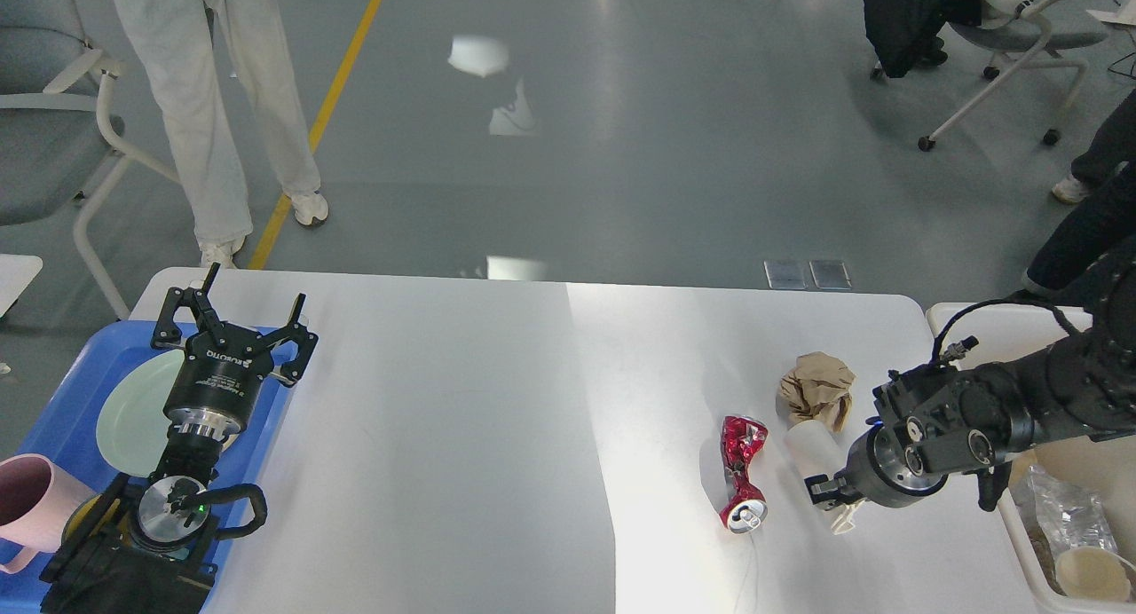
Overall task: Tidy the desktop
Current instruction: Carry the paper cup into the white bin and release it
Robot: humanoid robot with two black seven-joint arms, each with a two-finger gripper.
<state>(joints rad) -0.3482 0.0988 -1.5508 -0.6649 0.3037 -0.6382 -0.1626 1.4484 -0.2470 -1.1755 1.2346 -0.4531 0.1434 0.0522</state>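
The white desktop (444, 436) spans the view. At its right end my right gripper (830, 494) is shut on a white paper cup (809, 441) that lies tilted, with its lower end squeezed between the fingers. Just left of the cup lies a crushed red can (741, 472). A crumpled brown paper ball (816, 388) touches the cup's far end. At the left end my left gripper (232, 317) stands open with nothing in it, above the blue tray (53, 419).
The blue tray holds a pale green plate (129, 414) and a pink mug (27, 499). A white bin (976, 330) beside the table's right edge contains a clear plastic bag (1061, 507) and a paper cup (1087, 574). A person and chairs stand beyond the table.
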